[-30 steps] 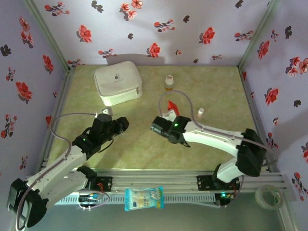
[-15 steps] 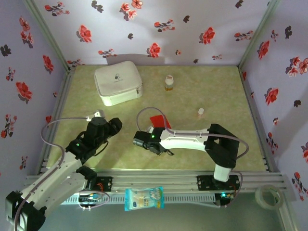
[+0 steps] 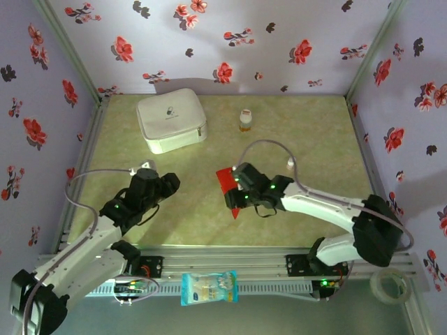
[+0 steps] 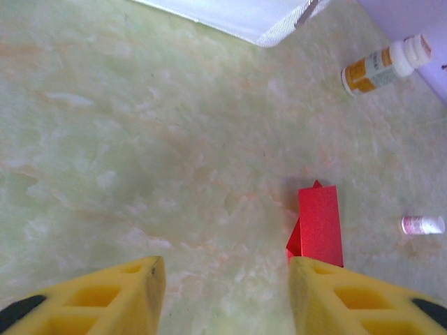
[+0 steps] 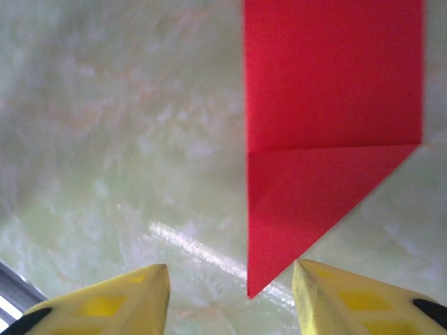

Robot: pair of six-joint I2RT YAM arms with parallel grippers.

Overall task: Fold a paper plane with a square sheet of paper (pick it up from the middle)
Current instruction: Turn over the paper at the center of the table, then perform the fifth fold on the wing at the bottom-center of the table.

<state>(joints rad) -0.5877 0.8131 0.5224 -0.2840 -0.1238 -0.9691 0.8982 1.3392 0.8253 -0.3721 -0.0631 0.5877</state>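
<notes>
Currently the bright red folded paper (image 3: pixel 225 180) lies on the pale green marbled worktop (image 3: pixel 314 132), roughly mid-worktop, just in front of the right tool (image 3: pixel 235 201). Its shape is a narrow strip with a straight cross crease and a triangular end running to a sharp tip.

Right wrist view: the red paper (image 5: pixel 328 139) lies flat on the surface, its tip aimed at the gap between the yellow fingers (image 5: pixel 105 303). Right tool (image 5: pixel 230 307) has its jaws apart with nothing clamped. The tip sits just ahead of the fingertips. Whether it touches the right-hand finger, can't tell.

Left tool (image 3: pixel 166 183) is well to the left of the paper, over bare worktop. Left wrist view: left tool (image 4: pixel 223 300) has its jaws spread and nothing between them. The paper (image 4: pixel 319 227) sits ahead and to the right of the fingers, clear of both. The lower left edge of the paper looks darker, possibly a raised flap, can't confirm.

Other items:
- white rounded zip case (image 3: pixel 172 120) at the far left of the worktop, apart from both arms
- small white-capped bottle with an orange label (image 3: pixel 244 120) to the right of the case, seen on its side from the left wrist (image 4: pixel 380 66)
- tiny clear vial (image 3: pixel 290 162) right of the paper, also in the left wrist view (image 4: pixel 422 225)
- blue-and-white snack packet (image 3: pixel 209 287) on the near rail between the arm bases
- clear tape roll (image 3: pixel 388 285) off the near right corner
</notes>
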